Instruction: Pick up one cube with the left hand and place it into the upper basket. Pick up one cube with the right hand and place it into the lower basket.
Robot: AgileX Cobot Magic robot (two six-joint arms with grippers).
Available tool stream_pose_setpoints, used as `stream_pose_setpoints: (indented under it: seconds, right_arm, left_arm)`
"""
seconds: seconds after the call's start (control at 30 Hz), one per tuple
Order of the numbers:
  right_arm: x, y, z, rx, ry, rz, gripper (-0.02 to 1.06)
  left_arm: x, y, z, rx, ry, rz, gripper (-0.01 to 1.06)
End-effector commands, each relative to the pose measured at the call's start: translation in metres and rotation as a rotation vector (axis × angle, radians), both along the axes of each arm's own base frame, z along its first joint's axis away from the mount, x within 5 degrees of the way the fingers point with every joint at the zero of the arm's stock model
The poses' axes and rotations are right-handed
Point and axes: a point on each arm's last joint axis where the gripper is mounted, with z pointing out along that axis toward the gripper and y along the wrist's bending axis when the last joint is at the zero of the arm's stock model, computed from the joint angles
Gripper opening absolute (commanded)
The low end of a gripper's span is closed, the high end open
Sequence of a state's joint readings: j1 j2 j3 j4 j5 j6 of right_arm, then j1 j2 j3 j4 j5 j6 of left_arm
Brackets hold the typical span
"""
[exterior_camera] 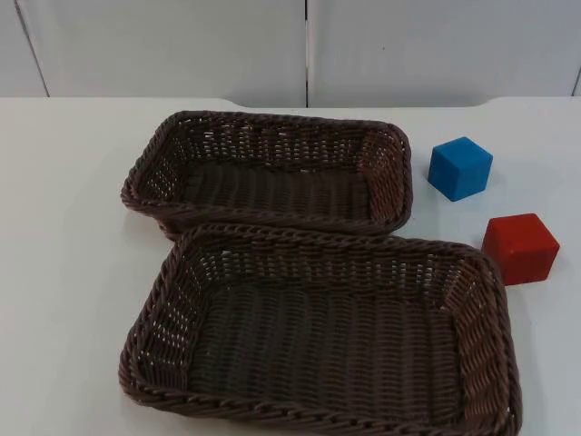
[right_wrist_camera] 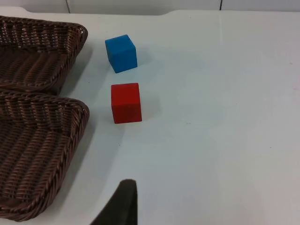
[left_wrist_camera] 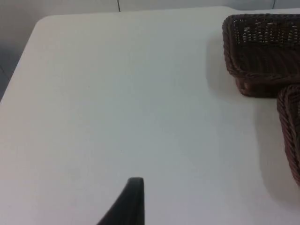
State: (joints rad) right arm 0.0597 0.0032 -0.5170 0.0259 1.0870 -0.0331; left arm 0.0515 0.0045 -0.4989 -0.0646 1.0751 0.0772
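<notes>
Both baskets (exterior_camera: 272, 168) (exterior_camera: 327, 327) empty; blue cube (exterior_camera: 460, 168), red cube (exterior_camera: 520, 248) on surface (exterior_camera: 73, 227) beside them. Nothing done. Left gripper (left_wrist_camera: 126, 204), right gripper (right_wrist_camera: 119, 204) wait; finger state unclear.

two baskets (exterior_camera: 272, 173) touching, cubes (exterior_camera: 460, 168) right

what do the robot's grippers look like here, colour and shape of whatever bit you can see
Little of them is in frame. The left gripper's fingertip is a plain matte black wedge, broad at its base and tapering to a blunt squared tip. The right gripper's fingertip has the same black tapered shape with a slightly rounded tip. Neither carries any visible markings.
</notes>
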Motion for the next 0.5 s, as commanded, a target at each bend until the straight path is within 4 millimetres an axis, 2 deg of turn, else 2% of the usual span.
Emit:
stream_pose_setpoints:
  seconds: [0.0,0.1,0.47]
  right_arm:
    - [0.000,0.001,0.000,0.004,-0.009,-0.001,1.05]
    - [0.000,0.001,0.000,0.004,-0.009,-0.001,1.05]
    - [0.000,0.000,0.000,0.002,-0.010,-0.002,1.05]
  left_arm:
    - [-0.001,-0.001,0.005,-0.008,-0.040,0.000,1.05]
    - [0.001,-0.002,0.010,-0.028,-0.067,-0.012,1.05]
    - [0.036,-0.001,0.022,-0.060,-0.048,-0.009,1.05]
